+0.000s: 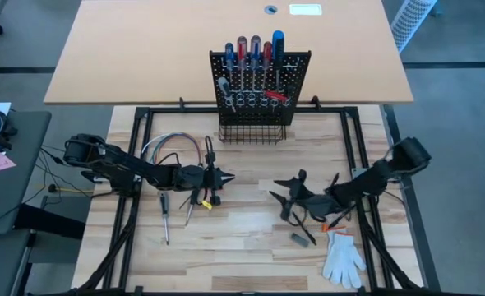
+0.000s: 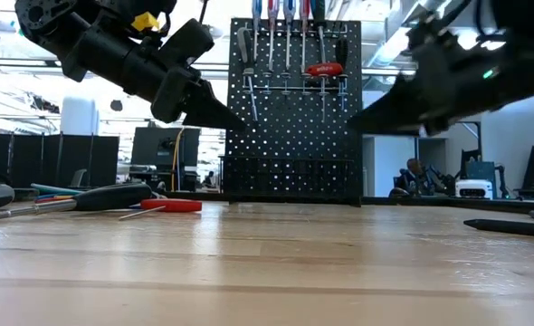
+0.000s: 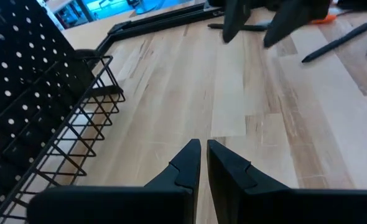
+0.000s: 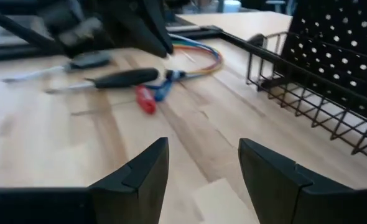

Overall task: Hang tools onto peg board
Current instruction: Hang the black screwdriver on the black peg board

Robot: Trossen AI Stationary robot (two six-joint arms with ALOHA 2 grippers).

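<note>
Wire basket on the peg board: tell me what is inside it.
From above, the basket shows only its own wire grid; no tool is visible inside. The left wrist view shows bare wires at one end. The low view shows only its dark front, so the floor stays partly unseen.

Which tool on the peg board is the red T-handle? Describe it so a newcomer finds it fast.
Start at the black peg board standing at the table's far edge. Below its top row of upright screwdrivers, right of centre, hangs the T-handle. It alone has a red grip lying crosswise, its thin shaft pointing down.
</note>
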